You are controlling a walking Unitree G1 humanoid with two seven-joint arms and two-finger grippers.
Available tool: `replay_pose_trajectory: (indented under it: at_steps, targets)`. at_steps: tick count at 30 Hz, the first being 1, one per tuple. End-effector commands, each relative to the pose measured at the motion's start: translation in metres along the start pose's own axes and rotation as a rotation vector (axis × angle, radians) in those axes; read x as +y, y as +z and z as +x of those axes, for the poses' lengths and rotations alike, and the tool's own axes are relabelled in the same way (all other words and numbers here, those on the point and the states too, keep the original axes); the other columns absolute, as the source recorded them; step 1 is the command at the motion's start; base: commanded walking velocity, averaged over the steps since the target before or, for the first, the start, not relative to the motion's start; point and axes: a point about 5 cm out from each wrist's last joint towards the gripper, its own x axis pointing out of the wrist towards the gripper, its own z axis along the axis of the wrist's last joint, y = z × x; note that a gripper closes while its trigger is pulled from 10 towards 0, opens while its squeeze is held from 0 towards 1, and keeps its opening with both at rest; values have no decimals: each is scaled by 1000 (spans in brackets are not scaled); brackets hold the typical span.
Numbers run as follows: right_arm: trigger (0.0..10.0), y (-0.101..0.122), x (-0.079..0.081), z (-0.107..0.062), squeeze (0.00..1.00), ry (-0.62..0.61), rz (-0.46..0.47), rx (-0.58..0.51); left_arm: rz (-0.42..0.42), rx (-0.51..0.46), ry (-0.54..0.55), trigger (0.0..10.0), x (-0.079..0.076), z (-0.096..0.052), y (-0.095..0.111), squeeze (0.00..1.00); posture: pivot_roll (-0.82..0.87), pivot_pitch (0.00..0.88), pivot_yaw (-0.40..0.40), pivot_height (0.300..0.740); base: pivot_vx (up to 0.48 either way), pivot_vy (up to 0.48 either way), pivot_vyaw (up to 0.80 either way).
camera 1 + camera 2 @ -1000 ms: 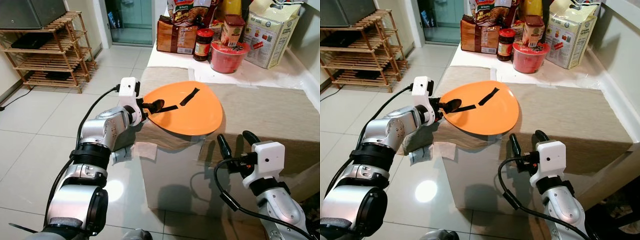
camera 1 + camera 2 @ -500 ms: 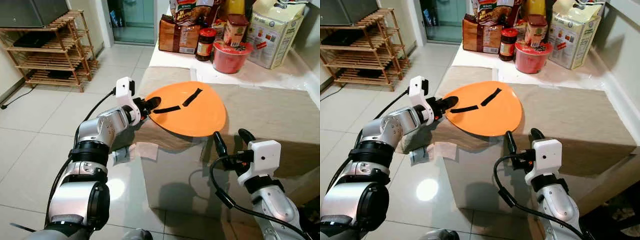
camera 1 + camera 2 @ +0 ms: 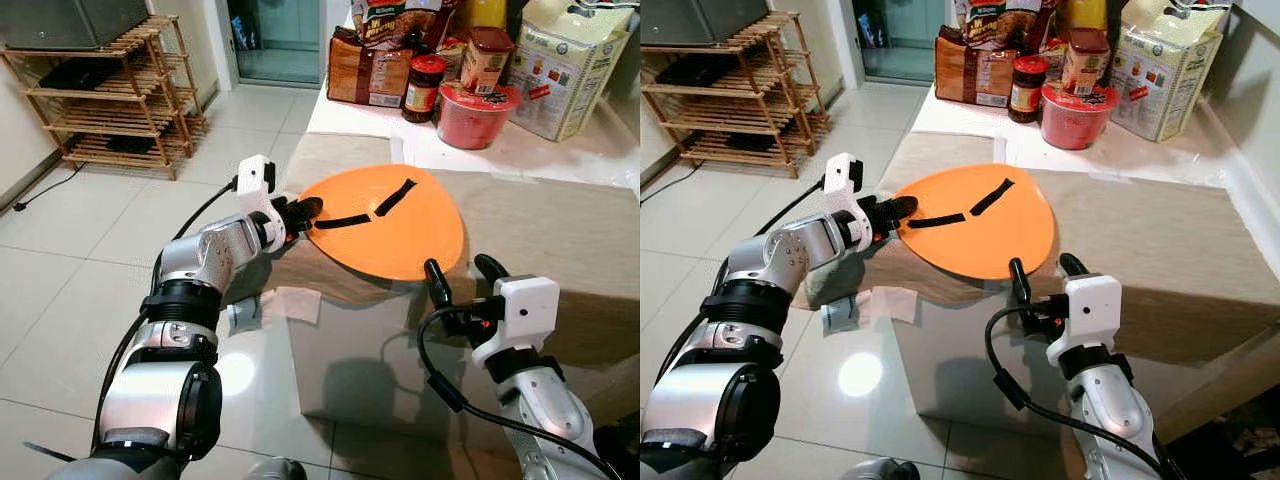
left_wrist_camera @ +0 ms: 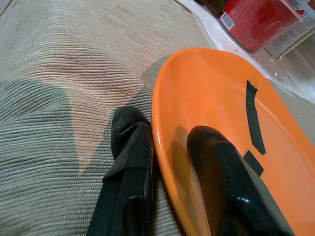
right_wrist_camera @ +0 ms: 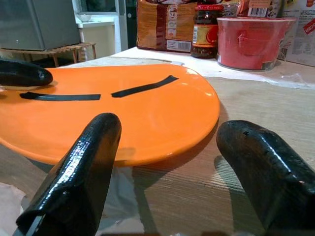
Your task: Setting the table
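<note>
My left tool is closed on the rim of the orange plate, pinching it at the plate's nine o'clock edge: one finger lies under the rim against the cloth, the other presses on the upper face. I hold it by the edge because a flat plate offers no other purchase, and the grip leaves its face bare. The plate sits on the beige cloth covering the counter, near the counter's front left corner, its near edge slightly overhanging. Two strips of black tape mark its surface.

My right tool waits at the plate's five o'clock, fingers spread wide and holding nothing, one fingertip just over the rim, so it can steady that side if needed.

At twelve o'clock, well apart from the plate, stand a red bowl, a jar and food packets; I judge the place setting belongs on the bare cloth before them.
</note>
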Motion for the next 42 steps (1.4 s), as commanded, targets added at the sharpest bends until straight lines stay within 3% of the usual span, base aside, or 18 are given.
replay_pose_trajectory:
  at_steps: [1,12,17,23,32,42]
  targets:
    - [10000,-2,2,1,0,0,8,9,-43,96,-35,0,-8,9,-18,0,43,0,72,740,0,0,0]
    - [10000,-3,5,2,0,3,18,9,-179,45,-70,0,-10,10,-18,0,47,0,75,740,0,0,0]
    - [10000,-4,6,2,0,2,22,12,-266,-46,-90,0,-12,9,-5,0,49,0,77,740,0,0,0]
    - [10000,-4,6,3,0,0,21,11,-296,-162,-59,0,-11,7,13,0,50,0,77,740,0,0,0]
    - [10000,-6,3,5,0,-15,13,13,-173,-250,-77,0,-18,-1,36,0,53,0,75,740,0,0,0]
    - [10000,-7,3,6,0,-18,11,16,-53,-340,13,0,-2,-10,52,0,56,0,72,740,0,0,0]
